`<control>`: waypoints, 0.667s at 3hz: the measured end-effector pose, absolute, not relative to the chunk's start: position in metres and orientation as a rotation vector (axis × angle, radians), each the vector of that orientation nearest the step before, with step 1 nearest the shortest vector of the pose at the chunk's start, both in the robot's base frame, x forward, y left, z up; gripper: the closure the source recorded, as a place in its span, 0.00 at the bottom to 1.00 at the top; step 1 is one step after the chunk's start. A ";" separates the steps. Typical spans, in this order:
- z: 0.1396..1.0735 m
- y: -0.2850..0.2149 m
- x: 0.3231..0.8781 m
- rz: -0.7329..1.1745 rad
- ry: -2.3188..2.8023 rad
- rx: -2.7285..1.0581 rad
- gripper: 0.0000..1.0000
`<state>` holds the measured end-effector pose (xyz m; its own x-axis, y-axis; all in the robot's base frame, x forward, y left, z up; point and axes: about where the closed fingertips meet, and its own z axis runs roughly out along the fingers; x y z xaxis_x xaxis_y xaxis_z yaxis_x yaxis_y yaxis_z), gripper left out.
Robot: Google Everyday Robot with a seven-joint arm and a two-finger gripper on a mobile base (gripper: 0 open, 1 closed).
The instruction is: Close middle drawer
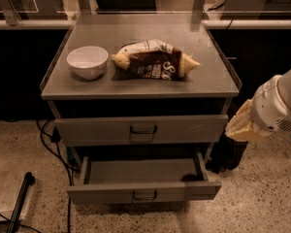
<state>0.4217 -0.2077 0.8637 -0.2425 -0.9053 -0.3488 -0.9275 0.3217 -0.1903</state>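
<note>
The middle drawer (pixel 143 192) is a grey metal drawer with a small dark loop handle (pixel 144 195). It stands pulled out toward me, and its inside looks empty. The taller top drawer (pixel 140 128) above it is shut. The lowest drawer is hidden below the open one. My gripper (pixel 241 125) is at the right of the cabinet, level with the top drawer's front and above the open drawer's right corner. It touches nothing. The white arm (pixel 281 106) runs off the right edge.
On the cabinet top (pixel 213 76) lie a white bowl (pixel 88 61) and a brown and yellow snack bag (pixel 156 58). Black cables (pixel 51 147) trail on the speckled floor at the left. A dark pole (pixel 19 200) lies at the lower left. A dark object (pixel 228 154) stands by the cabinet's right side.
</note>
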 end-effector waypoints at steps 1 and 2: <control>0.841 -0.212 0.414 0.063 2.219 -1.646 1.00; 0.787 -0.222 0.400 0.089 2.248 -1.639 1.00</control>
<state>0.3996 -0.2215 0.7869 -0.2655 -0.9097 -0.3194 -0.9320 0.3270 -0.1565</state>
